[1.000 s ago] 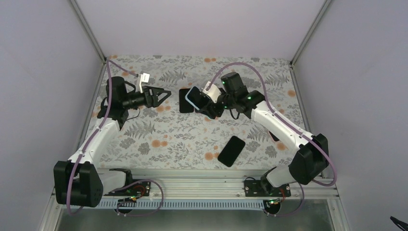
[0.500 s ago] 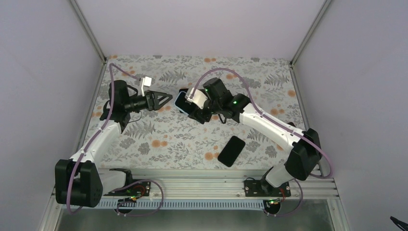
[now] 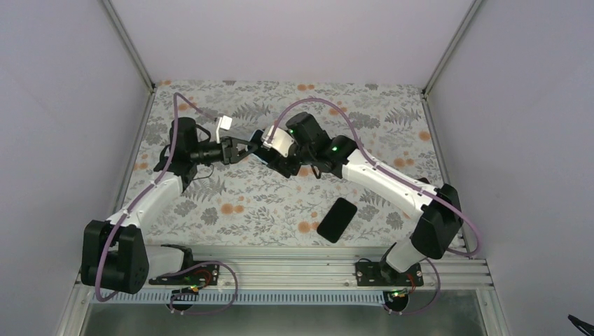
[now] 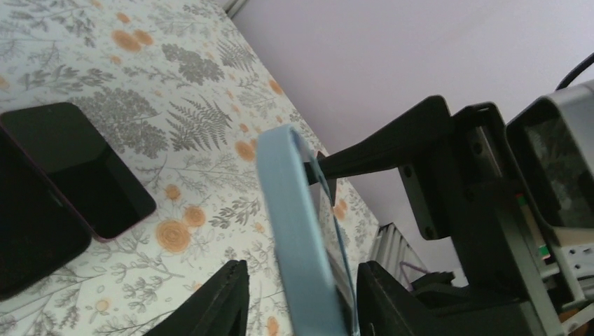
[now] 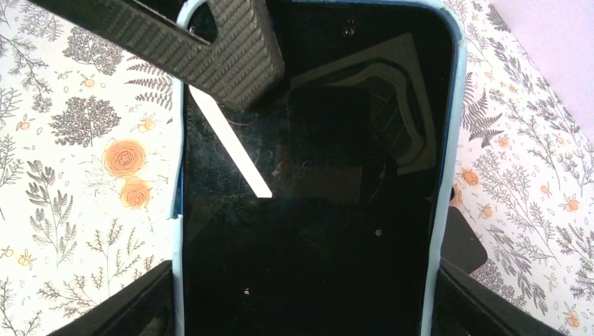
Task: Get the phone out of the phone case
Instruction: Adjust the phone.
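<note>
**Inspector:** Top view first. Where is the item?

**Assessor:** The phone case is carried clear of the tablecloth. The right gripper is on the case's right and has it clasped. The left gripper is at the case's left end, touching or very nearly. The left arm is the free one. A spare handset lies flat, well apart from the case, toward the arm bases.

**Inspector:** Left wrist view?

**Assessor:** The case is seen edge-on, with its pale blue rim standing between the left fingers. Cloth shows between the rim and one finger, so those jaws are parted: they straddle the case without clamping it. A dark handset and a second handset lie flat on the cloth to the case's left.

**Inspector:** Right wrist view?

**Assessor:** The phone sits fully in the case, screen toward the camera. Its long axis runs from the right gripper toward the left. The right fingers hold both long sides at the near end. One ribbed pad of the left gripper overlies the far corner.

**Inspector:** What does the next move depend on?

**Assessor:** In my judgement, on that far end. The left jaws must pinch there and work along the long axis.

**Inspector:** Markings?

**Assessor:** No brand, label or writing is legible.
</note>
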### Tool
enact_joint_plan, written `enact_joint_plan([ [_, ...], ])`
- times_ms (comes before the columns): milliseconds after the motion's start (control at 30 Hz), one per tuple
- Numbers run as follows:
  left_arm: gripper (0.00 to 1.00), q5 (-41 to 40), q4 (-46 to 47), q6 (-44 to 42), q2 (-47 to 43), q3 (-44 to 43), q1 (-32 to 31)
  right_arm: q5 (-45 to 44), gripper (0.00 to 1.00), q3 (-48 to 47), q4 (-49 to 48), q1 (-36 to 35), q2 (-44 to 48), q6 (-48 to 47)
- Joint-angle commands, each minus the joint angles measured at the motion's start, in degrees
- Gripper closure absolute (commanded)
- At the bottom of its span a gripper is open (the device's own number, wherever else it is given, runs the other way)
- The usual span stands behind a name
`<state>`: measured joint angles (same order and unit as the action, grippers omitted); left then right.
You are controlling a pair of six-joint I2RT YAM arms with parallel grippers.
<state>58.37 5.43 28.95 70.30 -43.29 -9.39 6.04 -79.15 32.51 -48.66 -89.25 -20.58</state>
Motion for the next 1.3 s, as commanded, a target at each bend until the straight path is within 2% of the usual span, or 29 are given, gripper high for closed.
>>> enact_joint_plan([
  [0,0.69,2.54,2.11,-1.17,0.44,-0.92,-0.82,-3.06,0.44,-2.15,-4.04,-0.99,-0.53,-0.23],
  [100,0.82,2.51,2.15,-1.08,0.54,-1.21,-0.83,-4.03,0.44,-1.41,-4.74,-0.99,0.01,-0.24],
  [200,0.90,2.47,1.49,-1.83,0.62,-2.08,-0.81,-4.50,0.42,-0.35,-5.26,-0.93,0.88,-0.49],
  [267,0.97,2.19,0.36,-3.14,0.56,-2.71,-0.81,-3.69,0.35,0.18,-5.06,-0.93,1.61,-0.52],
  [433,0.98,1.79,-2.92,-7.72,-1.64,-3.36,-0.87,3.05,0.12,3.30,-4.23,-0.78,5.88,-0.04],
  [633,0.97,3.99,-9.85,-19.32,-6.47,-4.71,-0.85,13.85,0.02,5.65,-1.54,2.02,11.18,0.91],
  [800,0.98,10.86,-18.29,-30.14,-6.59,-7.80,-0.92,25.32,0.01,5.16,2.74,5.50,11.75,2.37],
  [1033,0.97,11.77,-38.85,-47.24,-4.13,-17.62,-3.25,32.78,0.04,6.99,2.09,8.74,13.46,5.66],
  [1200,0.98,9.92,-45.70,-54.24,-4.06,-20.97,-6.15,36.28,0.08,8.58,1.39,9.47,13.48,7.35],
  [1267,0.98,9.26,-46.58,-55.23,-3.72,-21.57,-6.77,37.72,0.14,9.07,1.07,9.47,13.02,7.91],
])
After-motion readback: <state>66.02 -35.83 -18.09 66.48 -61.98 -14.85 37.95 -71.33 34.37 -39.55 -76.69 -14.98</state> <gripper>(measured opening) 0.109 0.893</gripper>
